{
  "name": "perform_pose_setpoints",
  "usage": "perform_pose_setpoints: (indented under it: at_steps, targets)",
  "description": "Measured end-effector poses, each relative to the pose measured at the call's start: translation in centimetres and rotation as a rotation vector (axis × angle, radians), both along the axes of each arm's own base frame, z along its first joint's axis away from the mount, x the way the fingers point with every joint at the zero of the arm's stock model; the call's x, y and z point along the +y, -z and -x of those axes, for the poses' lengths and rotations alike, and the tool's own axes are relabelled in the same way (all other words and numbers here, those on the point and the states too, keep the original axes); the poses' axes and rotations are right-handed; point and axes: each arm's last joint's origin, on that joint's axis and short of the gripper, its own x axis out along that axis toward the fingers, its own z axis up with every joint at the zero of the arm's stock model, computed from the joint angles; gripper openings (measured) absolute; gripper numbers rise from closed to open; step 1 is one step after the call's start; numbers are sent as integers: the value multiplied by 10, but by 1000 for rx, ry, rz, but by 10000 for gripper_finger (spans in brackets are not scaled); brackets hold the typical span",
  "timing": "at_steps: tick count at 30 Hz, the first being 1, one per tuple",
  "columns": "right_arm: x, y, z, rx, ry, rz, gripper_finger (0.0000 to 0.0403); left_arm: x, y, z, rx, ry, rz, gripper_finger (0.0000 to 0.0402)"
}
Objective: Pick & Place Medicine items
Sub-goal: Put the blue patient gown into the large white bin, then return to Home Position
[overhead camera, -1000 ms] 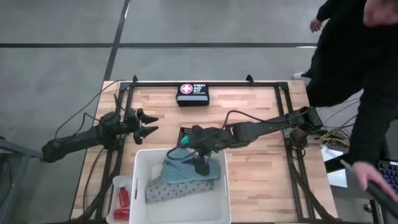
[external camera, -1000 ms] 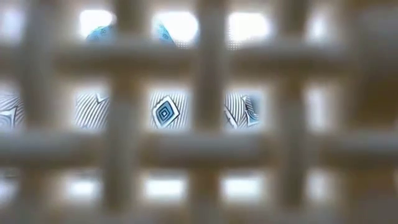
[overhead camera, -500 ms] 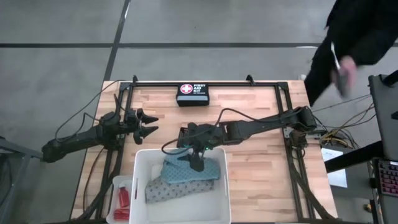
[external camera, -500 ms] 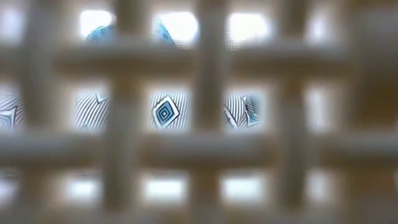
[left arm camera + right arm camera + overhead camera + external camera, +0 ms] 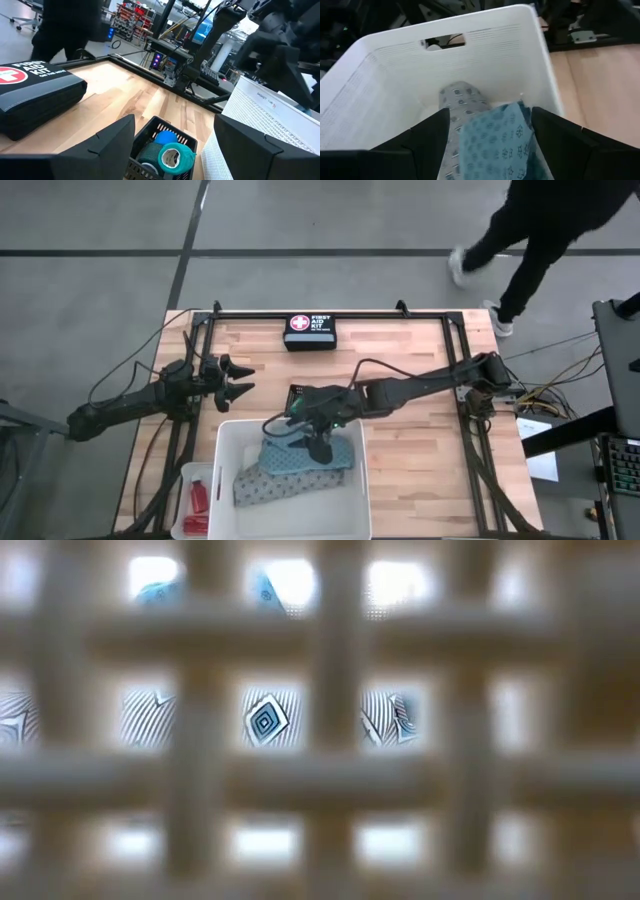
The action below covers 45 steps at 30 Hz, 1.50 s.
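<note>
A teal cloth (image 5: 305, 462) lies on a grey patterned cloth (image 5: 258, 486) inside the big white tub (image 5: 228, 442); both show through its lattice wall in the low view, grey (image 5: 265, 720) below teal (image 5: 266, 590). My right gripper (image 5: 320, 448) hangs open over the tub, its fingers on either side above the teal cloth (image 5: 495, 145) and grey cloth (image 5: 462, 97); I cannot tell whether they touch it. My left gripper (image 5: 244, 378) waits open at the table's left, level, facing the black mesh tray (image 5: 150, 131), where a blue roll (image 5: 166, 136) and a green roll (image 5: 172, 156) lie.
A black first aid kit (image 5: 312, 332) lies at the table's far edge. A small clear tray (image 5: 186, 476) left of the tub holds red bottles (image 5: 197, 498). The mesh tray (image 5: 297, 392) sits just beyond the tub, partly under my right arm. A person (image 5: 540, 230) walks beyond the far right corner.
The person beside the table's right far corner has stepped away from it. My grippers have kept their places and their openings.
</note>
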Motion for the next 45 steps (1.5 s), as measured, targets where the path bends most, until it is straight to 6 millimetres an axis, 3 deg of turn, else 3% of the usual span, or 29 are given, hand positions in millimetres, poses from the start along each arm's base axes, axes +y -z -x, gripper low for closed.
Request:
perform_pose_setpoints:
  at_steps: [12, 21, 30, 33, 39, 45]
  targets:
    - [20, 6, 8, 103, -10, -87, 276, 0, 0, 0, 0, 0, 0, 276]
    - [38, 11, 19, 193, -50, -49, 274, 0, 0, 0, 0, 0, 0, 276]
    - [38, 11, 24, 208, -78, 61, 265, 0, 0, 0, 0, 0, 0, 275]
    - [38, 0, 26, 173, -89, 124, 267, 0, 0, 0, 0, 0, 0, 276]
    - [35, -56, 36, -4, -82, 139, 269, 0, 0, 0, 0, 0, 0, 276]
    - [41, -101, 49, -89, -131, 181, 268, 0, 0, 0, -1, -1, -1, 276]
